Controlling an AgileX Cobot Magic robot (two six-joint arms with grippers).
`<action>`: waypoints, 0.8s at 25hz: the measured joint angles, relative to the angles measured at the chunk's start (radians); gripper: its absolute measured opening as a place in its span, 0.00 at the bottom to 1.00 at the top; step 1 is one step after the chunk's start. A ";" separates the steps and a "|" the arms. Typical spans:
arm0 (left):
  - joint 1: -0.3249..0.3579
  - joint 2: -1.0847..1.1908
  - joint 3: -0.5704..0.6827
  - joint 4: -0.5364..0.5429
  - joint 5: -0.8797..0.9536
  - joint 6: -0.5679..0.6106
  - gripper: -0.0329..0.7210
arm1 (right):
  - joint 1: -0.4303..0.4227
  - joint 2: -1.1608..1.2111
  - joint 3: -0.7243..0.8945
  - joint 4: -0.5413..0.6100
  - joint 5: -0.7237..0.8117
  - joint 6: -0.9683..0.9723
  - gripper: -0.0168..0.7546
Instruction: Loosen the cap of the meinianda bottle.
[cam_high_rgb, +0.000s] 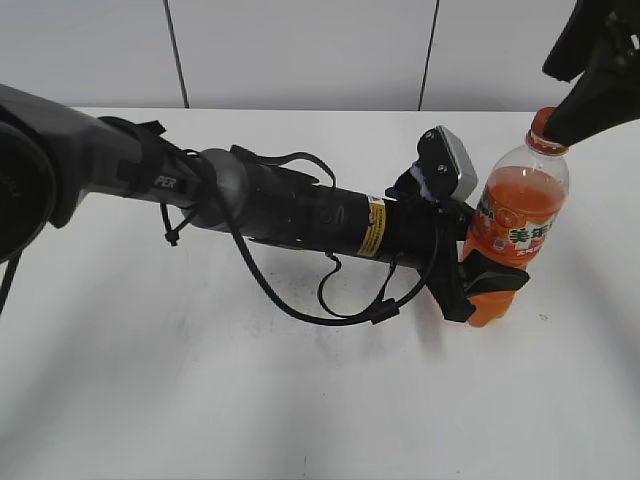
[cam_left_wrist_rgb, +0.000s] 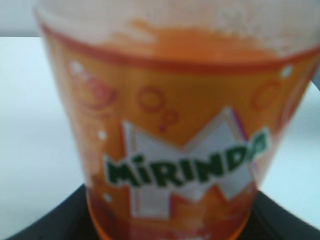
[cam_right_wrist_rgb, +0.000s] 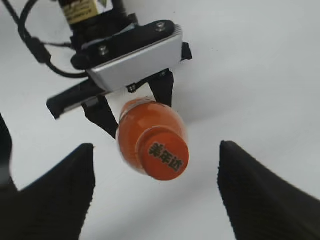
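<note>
The meinianda bottle (cam_high_rgb: 512, 215) stands upright on the white table at the right, full of orange drink; its label fills the left wrist view (cam_left_wrist_rgb: 185, 165). My left gripper (cam_high_rgb: 488, 285) is shut on the bottle's lower body. The orange cap (cam_high_rgb: 544, 128) tops it and shows from above in the right wrist view (cam_right_wrist_rgb: 167, 153), with dark characters on it. My right gripper (cam_right_wrist_rgb: 156, 195) is open above the cap, its black fingers wide on either side and not touching it. In the exterior view the right gripper (cam_high_rgb: 590, 95) hovers just right of the cap.
The left arm (cam_high_rgb: 300, 210) lies across the white table (cam_high_rgb: 200, 400) from the left, with loose black cables below it. A grey panelled wall (cam_high_rgb: 300, 50) stands behind the table.
</note>
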 joint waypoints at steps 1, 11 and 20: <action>0.000 0.000 0.000 0.000 0.000 0.000 0.58 | 0.000 -0.017 0.000 0.001 0.000 0.089 0.77; 0.000 0.000 0.000 0.001 0.000 0.000 0.58 | 0.000 -0.035 0.000 -0.004 0.001 1.127 0.77; 0.000 0.000 0.000 0.001 0.000 0.000 0.58 | 0.000 0.047 0.000 -0.057 0.001 1.150 0.57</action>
